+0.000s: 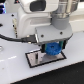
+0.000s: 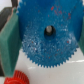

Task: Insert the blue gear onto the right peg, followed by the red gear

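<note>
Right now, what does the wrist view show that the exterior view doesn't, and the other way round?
Only the wrist view shows the small red plastic gear. Only the exterior view shows the white arm and the black-framed pale plate on the white table. Both show the wide blue plastic gear.

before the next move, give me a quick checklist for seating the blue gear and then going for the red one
1. Wide toothed blue plastic gear between the gripper fingers: ok, green pads flank it.
2. Gear over the black-framed pale plate: ok.
3. Thin pale peg showing in the gear's centre hole: ok.
4. Gear fully seated on the plate: cannot tell.
5. Small red plastic gear free to pick: ok, lying apart at the wrist view's edge.
</note>
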